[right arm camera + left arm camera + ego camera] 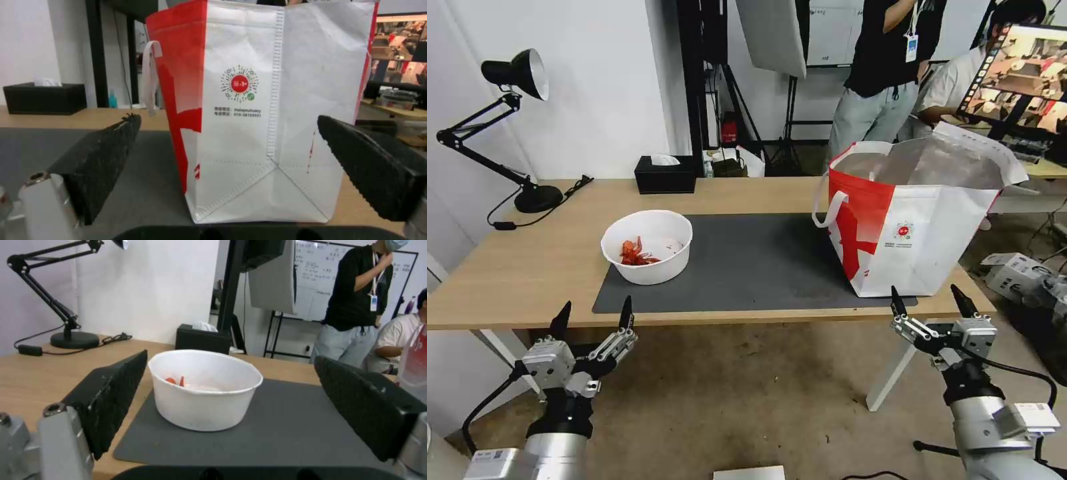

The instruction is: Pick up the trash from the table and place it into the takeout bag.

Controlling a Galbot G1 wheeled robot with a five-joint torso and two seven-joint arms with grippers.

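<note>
On the left part of the dark grey mat (754,267) stands the trash, a white round bowl (647,255) (205,390) holding red crayfish shells (635,253). The takeout bag (917,220) (262,110), white and red with foil lining, stands open at the right end of the table (514,267). My left gripper (594,313) (231,400) hovers open just in front of the table's front edge, below the bowl. In front of the bag's base, off the table edge, my right gripper (928,300) (231,160) is open too, with nothing held.
A black tissue box (665,174) (202,339) (44,98) sits at the table's back edge. A black desk lamp (514,133) stands at the back left with its cord on the wood. Two people are behind the table near a monitor (1024,80). Boxes (1014,273) lie on the floor at right.
</note>
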